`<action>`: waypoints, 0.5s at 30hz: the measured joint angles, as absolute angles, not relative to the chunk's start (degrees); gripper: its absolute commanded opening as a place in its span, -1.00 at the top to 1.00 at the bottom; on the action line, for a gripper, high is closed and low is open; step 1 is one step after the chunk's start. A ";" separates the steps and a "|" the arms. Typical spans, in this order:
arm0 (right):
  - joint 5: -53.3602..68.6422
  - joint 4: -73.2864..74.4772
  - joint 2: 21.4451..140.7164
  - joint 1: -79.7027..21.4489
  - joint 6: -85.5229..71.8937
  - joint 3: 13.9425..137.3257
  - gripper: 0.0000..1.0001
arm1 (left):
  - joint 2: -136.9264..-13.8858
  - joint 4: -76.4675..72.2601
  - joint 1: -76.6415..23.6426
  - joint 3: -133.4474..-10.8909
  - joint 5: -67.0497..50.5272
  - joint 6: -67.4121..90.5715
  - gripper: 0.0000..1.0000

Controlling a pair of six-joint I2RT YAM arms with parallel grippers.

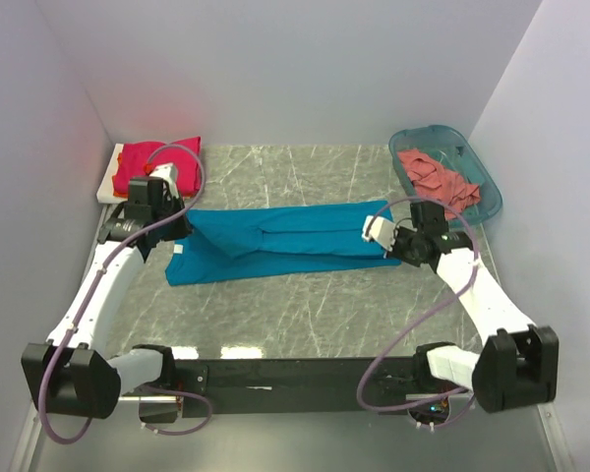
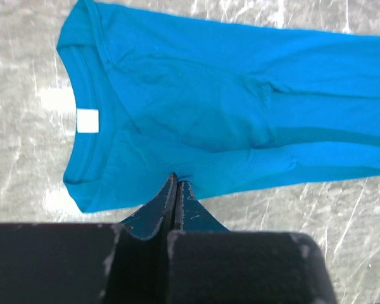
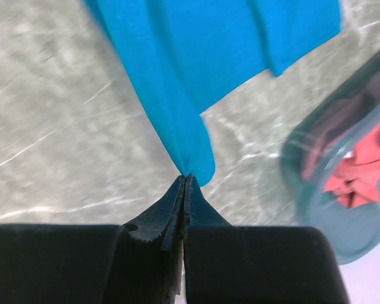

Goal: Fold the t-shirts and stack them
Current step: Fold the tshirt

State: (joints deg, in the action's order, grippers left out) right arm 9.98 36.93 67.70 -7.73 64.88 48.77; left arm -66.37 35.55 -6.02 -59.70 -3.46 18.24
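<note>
- While the teal-blue t-shirt (image 1: 275,241) lies stretched on the table (image 1: 305,315), the left gripper (image 2: 177,183) clamps its collar-end edge.
- The right gripper (image 3: 186,180) pinches its far corner.

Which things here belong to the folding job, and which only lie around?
Job: teal-blue t-shirt, pinched by left gripper and right gripper; magenta-red t-shirt, folded on white board; salmon-pink t-shirt, crumpled in teal basket.
Lying about: teal basket; white board; table.
</note>
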 measured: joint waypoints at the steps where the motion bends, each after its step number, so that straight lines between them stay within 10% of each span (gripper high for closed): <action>1: 10.07 37.28 66.48 -7.70 64.86 47.77 1.00 | -65.84 35.73 -6.02 -59.20 -3.57 18.35 0.99; 15: 11.11 41.58 53.89 -6.42 64.79 40.34 1.00 | -57.52 40.47 -6.02 -57.32 -5.28 19.40 0.99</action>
State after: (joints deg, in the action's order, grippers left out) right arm 11.11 41.58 53.89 -6.42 64.79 40.34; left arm -57.52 40.47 -6.02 -57.32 -5.28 19.40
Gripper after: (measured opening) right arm 0.007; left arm 0.012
